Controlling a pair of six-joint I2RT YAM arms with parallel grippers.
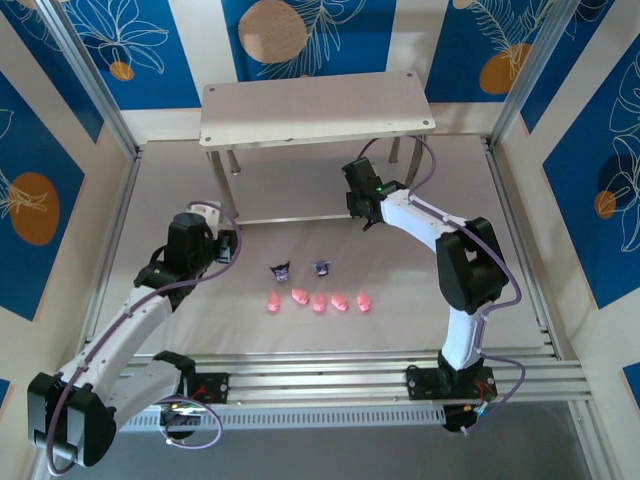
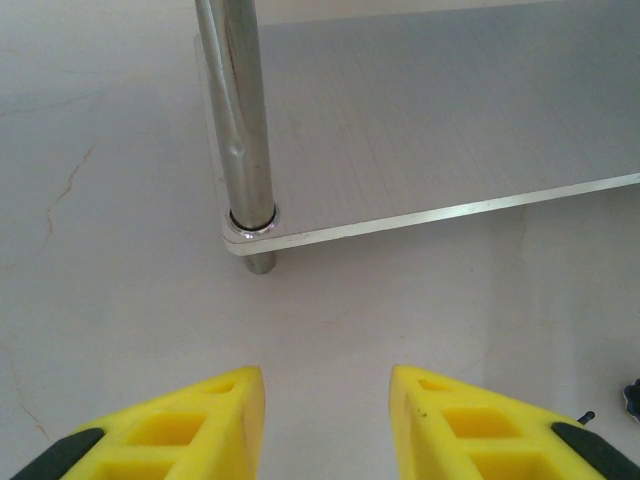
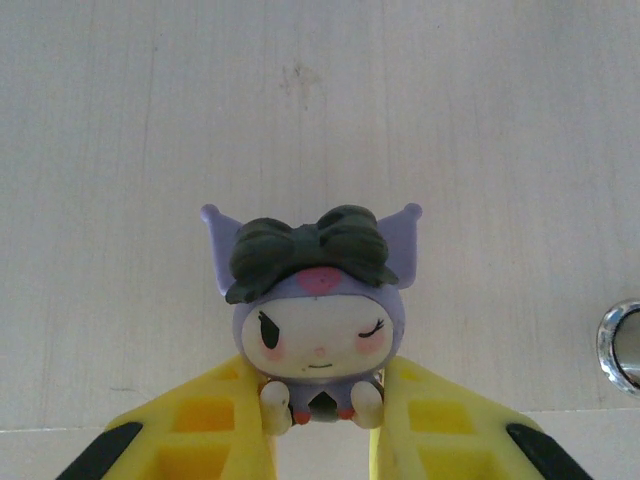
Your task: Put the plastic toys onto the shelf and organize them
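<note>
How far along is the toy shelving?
Done: nothing visible on the two-tier beige shelf. In hand: right gripper holds one dark purple pale-faced figurine over its lower board. Remaining: five pink pig-like figurines, two more dark ones on the table; left gripper open.

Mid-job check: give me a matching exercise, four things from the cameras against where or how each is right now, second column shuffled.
1. left gripper
2. right gripper
3. pink toys
4. loose dark toys

A. shut on a purple figurine
B. in a row on the table
C. open, facing a shelf leg
D. side by side, between the pink row and the shelf

Pairs: 1-C, 2-A, 3-B, 4-D
</note>
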